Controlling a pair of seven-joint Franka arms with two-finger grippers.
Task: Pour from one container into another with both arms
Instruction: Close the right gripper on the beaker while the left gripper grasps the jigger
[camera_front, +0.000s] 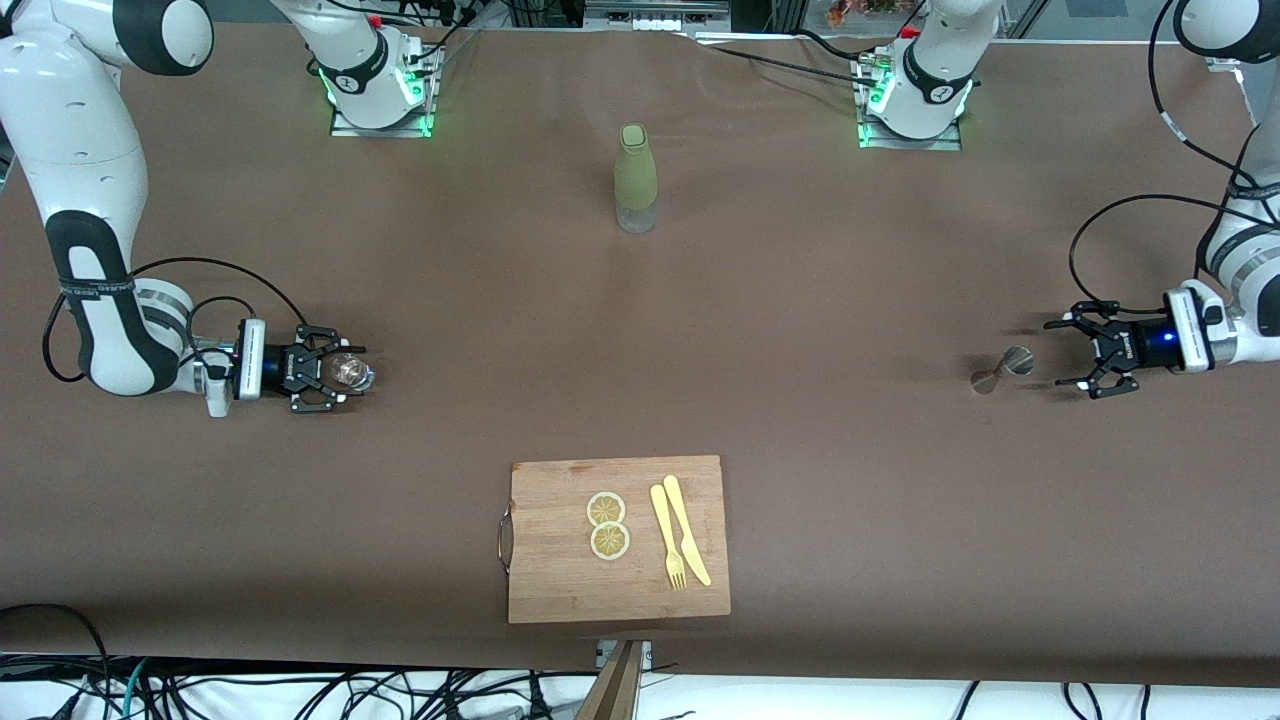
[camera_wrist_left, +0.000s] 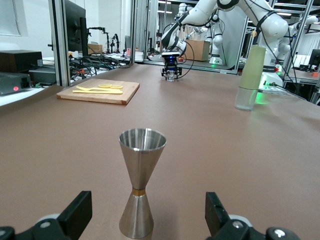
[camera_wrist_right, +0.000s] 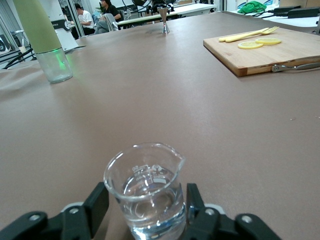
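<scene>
- Right wrist view: the right gripper (camera_wrist_right: 145, 220) closes around the glass cup (camera_wrist_right: 145, 192), fingers not yet pressing both sides.
- The left gripper (camera_front: 1085, 352) stands open just beside the upright jigger (camera_front: 1003, 368).

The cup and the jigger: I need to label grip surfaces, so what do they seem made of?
The cup looks like clear smooth glass: the table shows through it. The jigger looks like brushed silver metal, with a soft sheen and a thin brass-coloured band at its waist.
</scene>
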